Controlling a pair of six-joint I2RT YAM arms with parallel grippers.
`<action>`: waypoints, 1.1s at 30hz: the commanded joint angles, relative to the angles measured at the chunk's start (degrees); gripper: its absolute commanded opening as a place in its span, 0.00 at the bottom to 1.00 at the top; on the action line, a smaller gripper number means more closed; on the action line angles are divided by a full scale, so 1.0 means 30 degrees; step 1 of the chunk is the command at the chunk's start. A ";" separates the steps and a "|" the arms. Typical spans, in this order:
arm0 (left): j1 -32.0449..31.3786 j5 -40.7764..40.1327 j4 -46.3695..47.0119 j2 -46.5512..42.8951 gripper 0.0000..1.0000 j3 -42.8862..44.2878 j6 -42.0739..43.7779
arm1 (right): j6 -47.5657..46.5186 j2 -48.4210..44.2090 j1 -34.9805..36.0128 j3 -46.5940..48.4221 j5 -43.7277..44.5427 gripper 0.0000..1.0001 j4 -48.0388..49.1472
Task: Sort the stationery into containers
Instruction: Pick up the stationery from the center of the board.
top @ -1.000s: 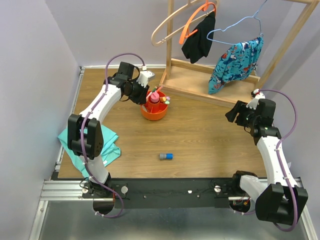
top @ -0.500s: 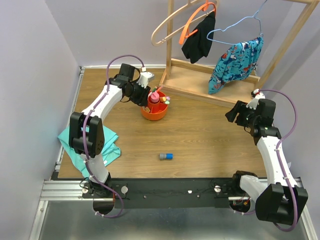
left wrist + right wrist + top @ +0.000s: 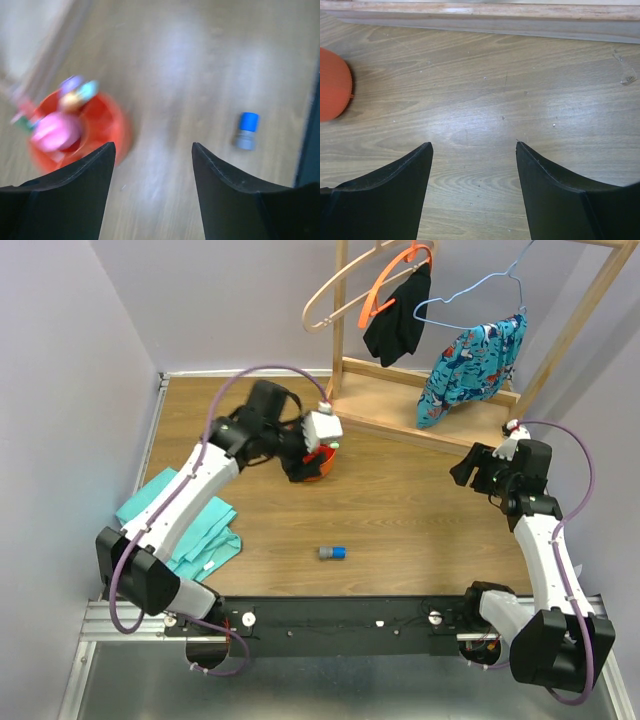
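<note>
The round orange organiser [image 3: 322, 467] stands at the back middle of the table, partly hidden by my left gripper [image 3: 297, 466], which hovers over its near-left side. In the blurred left wrist view the organiser [image 3: 107, 131] holds a pink tube [image 3: 54, 132] and several coloured-capped items, and my left gripper [image 3: 152, 146] is open and empty over bare wood beside it. A small blue-grey piece [image 3: 332, 553] lies alone near the front middle; it also shows in the left wrist view [image 3: 246, 131]. My right gripper [image 3: 466, 467] is open and empty at the right, also seen in its wrist view [image 3: 474, 145], with the organiser's edge [image 3: 334, 84] at far left.
A wooden clothes rack base [image 3: 420, 405] with hangers and hanging clothes stands at the back right; its edge shows in the right wrist view [image 3: 480, 15]. A teal folded cloth [image 3: 190, 525] lies at the left edge under my left arm.
My left arm has moved up from just left of the organiser to above it, with its wrist now turned over the organiser. The right arm and the blue-grey piece have not moved.
</note>
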 commanded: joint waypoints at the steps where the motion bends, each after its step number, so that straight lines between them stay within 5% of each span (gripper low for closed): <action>1: -0.2974 0.0978 -0.2997 0.1251 0.72 -0.1277 0.3137 | -0.0058 -0.0322 -0.0110 -0.0159 -0.0642 0.76 0.0234; 10: -0.7750 -0.4031 -0.2910 0.3858 0.76 -0.1570 0.2816 | -0.0409 -0.1054 -0.0110 -0.0188 -0.0936 0.77 -0.0265; 15: -0.8456 -0.4444 -0.0774 0.3832 0.77 -0.4147 0.1702 | -0.0702 -0.1055 -0.0110 0.0134 -0.0526 0.78 -0.0381; 33: -1.0889 -0.5236 0.1045 0.6792 0.68 -0.3914 -0.1638 | -0.0323 -0.1318 -0.0110 -0.0304 -0.1317 0.78 -0.0353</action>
